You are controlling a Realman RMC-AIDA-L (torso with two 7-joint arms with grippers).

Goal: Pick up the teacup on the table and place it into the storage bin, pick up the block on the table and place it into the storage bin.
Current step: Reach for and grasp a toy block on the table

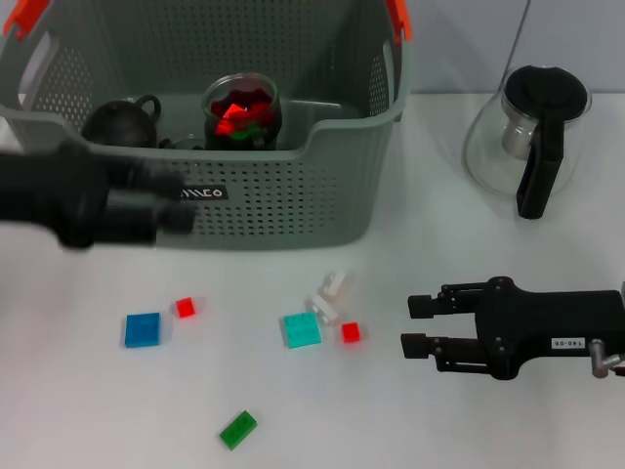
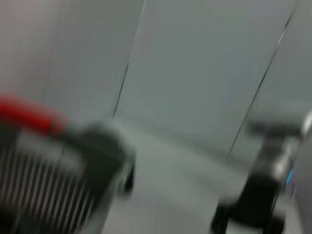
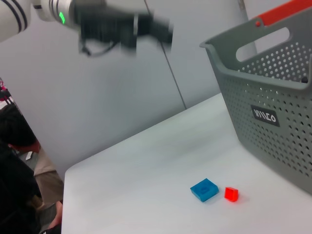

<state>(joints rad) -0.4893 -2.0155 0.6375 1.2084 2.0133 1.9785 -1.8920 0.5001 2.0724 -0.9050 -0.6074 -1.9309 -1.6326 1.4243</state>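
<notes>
My right gripper [image 1: 418, 324] hovers low over the table [image 1: 459, 420] with its two fingers spread apart and nothing between them, pointing toward the small red block [image 1: 351, 332] just beside it; next to that lie a teal square block [image 1: 301, 329] and a pale whitish piece [image 1: 330, 293], almost touching one another; a green block [image 1: 237, 429] sits nearer my body, and a blue tile [image 1: 143, 328] with a second red cube [image 1: 185, 307] lie well off to my left. My left gripper [image 1: 146, 200] hangs blurred in front of the storage bin [image 1: 293, 195], and I cannot tell how its fingers stand. The teacup [image 1: 241, 110], a glass one with red pieces inside, already rests in the bin beside a dark round pot [image 1: 119, 121]; a glass teapot [image 1: 529, 132] stands on the table apart from the bin. I judge the blocks light, hard and smooth plastic, likely to skid if nudged; I would close on two flat opposite sides of the red one, squarely, and come in clear of its neighbours.
</notes>
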